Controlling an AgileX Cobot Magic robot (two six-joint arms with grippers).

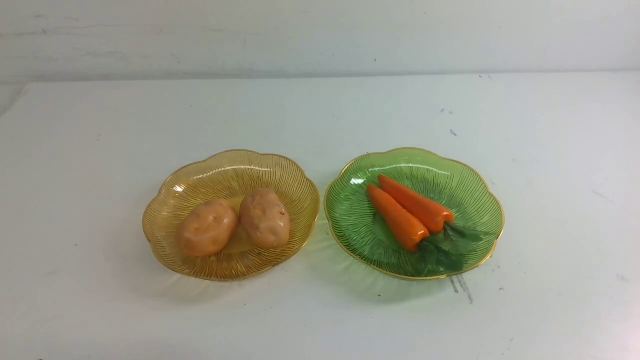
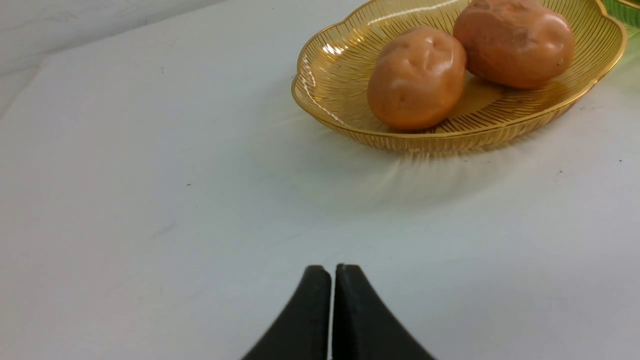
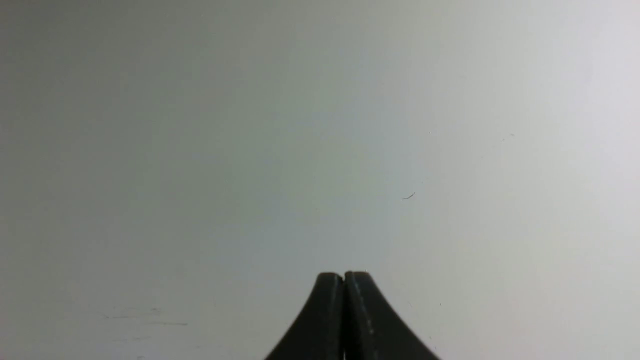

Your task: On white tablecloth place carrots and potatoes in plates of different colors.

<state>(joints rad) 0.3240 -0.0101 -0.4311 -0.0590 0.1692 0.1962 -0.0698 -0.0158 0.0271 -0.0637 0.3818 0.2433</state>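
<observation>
Two tan potatoes (image 1: 232, 226) (image 2: 467, 62) lie side by side in the amber-yellow plate (image 1: 200, 172) (image 2: 330, 70) at left centre of the white tablecloth (image 1: 320, 115). To its right, the green plate (image 1: 475, 190) holds two orange carrots (image 1: 407, 211), their green tops toward the front right. Neither arm shows in the front view. My left gripper (image 2: 333, 272) is shut and empty above bare cloth, short of the amber plate. My right gripper (image 3: 344, 279) is shut and empty too, with only white cloth (image 3: 320, 150) before it.
A pale wall (image 1: 320, 35) rises behind the table's far edge. Dark scuff marks (image 1: 462, 287) lie on the cloth just in front of the green plate. A sliver of the green plate (image 2: 625, 10) shows at a corner of the left wrist view.
</observation>
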